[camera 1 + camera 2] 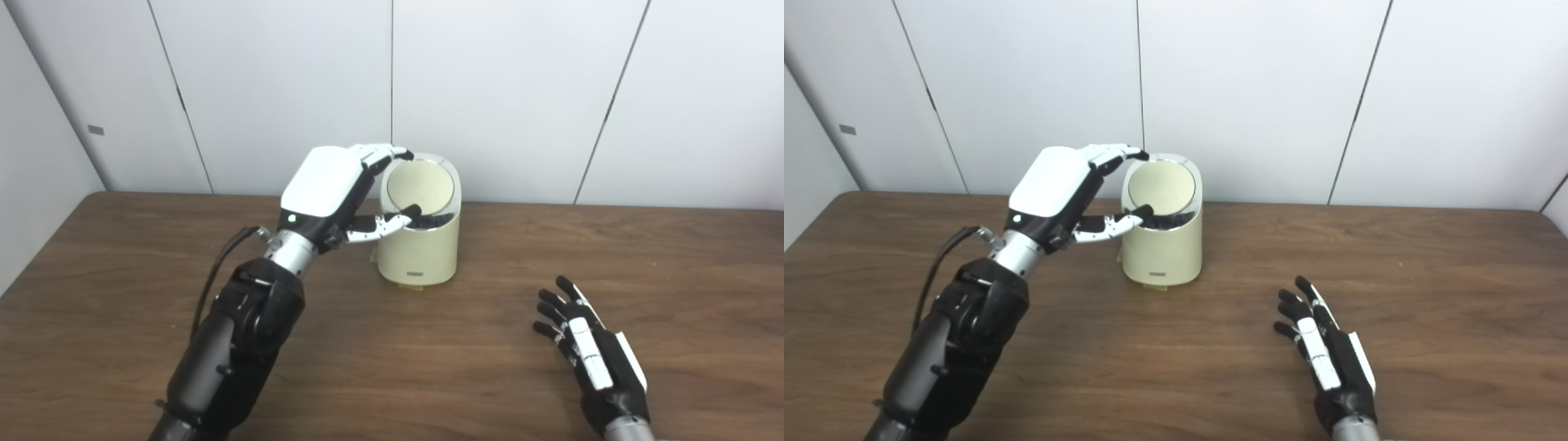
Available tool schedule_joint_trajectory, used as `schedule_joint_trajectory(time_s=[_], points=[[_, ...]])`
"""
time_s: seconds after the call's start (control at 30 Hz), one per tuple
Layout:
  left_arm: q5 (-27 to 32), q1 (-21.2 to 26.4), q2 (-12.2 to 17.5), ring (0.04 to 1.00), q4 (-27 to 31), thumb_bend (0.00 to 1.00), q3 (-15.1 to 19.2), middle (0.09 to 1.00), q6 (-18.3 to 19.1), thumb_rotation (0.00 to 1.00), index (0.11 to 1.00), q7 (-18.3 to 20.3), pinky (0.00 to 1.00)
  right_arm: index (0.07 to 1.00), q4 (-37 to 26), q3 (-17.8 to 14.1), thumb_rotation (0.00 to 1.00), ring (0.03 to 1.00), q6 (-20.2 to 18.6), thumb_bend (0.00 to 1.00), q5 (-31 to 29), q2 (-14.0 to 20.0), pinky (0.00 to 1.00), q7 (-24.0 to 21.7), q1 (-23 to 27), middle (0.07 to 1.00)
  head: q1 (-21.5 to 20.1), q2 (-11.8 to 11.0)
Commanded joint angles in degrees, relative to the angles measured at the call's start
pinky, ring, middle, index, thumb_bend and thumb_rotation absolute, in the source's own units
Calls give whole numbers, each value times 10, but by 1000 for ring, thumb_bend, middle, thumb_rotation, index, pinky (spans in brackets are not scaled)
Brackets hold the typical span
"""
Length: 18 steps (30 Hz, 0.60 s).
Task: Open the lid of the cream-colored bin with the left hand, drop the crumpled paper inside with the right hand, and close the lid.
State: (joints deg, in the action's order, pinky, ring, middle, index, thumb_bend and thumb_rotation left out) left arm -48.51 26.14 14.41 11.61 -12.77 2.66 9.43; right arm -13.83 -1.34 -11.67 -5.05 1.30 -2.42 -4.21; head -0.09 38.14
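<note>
Tabletop point(429, 367); bin point(418, 251); tilted lid point(421, 187)

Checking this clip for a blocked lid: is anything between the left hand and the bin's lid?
Nothing visible. The left hand is already at the cream-colored bin, fingers over the top rim and thumb at the lid's lower edge. The right hand hovers open just above the table, well clear.

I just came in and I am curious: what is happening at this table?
The left robot hand is at the top of the cream bin, fingers at the rim, thumb at the tilted lid. The right robot hand hovers open just above the table, holding nothing. No crumpled paper is visible.
</note>
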Motion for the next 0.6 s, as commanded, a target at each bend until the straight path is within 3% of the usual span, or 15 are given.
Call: schedule_joint_trajectory(time_s=[0.0, 0.1, 0.23, 0.3, 0.43, 0.57], points=[[37, -3, -11, 823, 33, 505, 22, 843, 21, 545, 848, 2, 715, 926, -16, -3, 788, 885, 15, 542, -10, 0, 820, -4, 16, 871, -1, 0], [82, -40, -18, 831, 58, 501, 46, 842, 44, 617, 844, 12, 729, 907, -19, 1, 795, 889, 21, 528, -4, 1, 833, -3, 17, 873, -2, 1], [202, -105, -50, 845, 90, 487, 107, 846, 94, 616, 848, 16, 785, 895, -34, -2, 771, 902, 18, 562, -12, -6, 872, 1, 16, 877, -2, 1], [227, -128, -57, 835, 104, 478, 123, 845, 115, 661, 852, 17, 786, 901, -41, 0, 783, 916, 17, 542, -4, -5, 903, 3, 15, 883, -2, 1], [295, -205, -61, 862, 133, 411, 157, 864, 133, 776, 881, 15, 834, 910, -59, 3, 794, 947, 5, 521, 15, -5, 957, 12, 13, 904, -3, 6], [369, -252, -65, 938, 137, 466, 182, 925, 143, 876, 931, 18, 945, 927, -67, 1, 794, 976, 2, 503, 8, -6, 979, 10, 10, 947, 0, 7]])
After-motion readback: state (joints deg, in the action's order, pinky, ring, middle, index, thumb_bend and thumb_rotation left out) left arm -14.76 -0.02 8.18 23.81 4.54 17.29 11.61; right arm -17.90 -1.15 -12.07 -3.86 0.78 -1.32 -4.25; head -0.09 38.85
